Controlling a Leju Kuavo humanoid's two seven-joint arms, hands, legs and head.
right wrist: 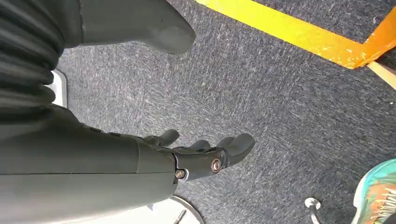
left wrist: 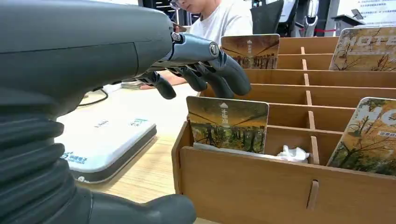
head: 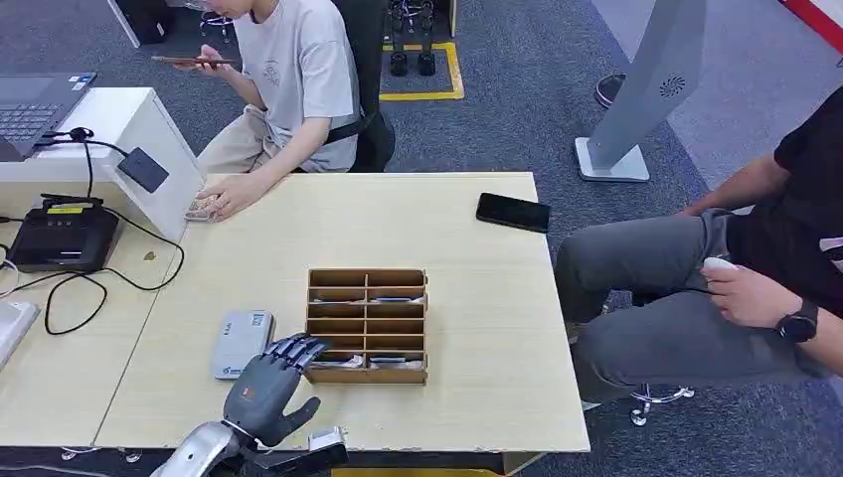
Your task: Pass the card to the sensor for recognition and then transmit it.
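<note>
The left hand [head: 266,383] sat low in the head picture, left of the middle, fingers apart and holding nothing. Its fingertips [left wrist: 233,77] reached over the near left corner of the wooden box [head: 367,325] — just above a card [left wrist: 227,124] standing in that corner slot. More cards [left wrist: 365,137] stood in other slots. A grey-and-white sensor pad [head: 242,343] lay on the table [head: 477,298], just left of the box. The right hand [right wrist: 205,156] hung over dark carpet [right wrist: 289,107], fingers loosely apart, holding nothing. A black phone [head: 512,212] lay near the table's far edge.
</note>
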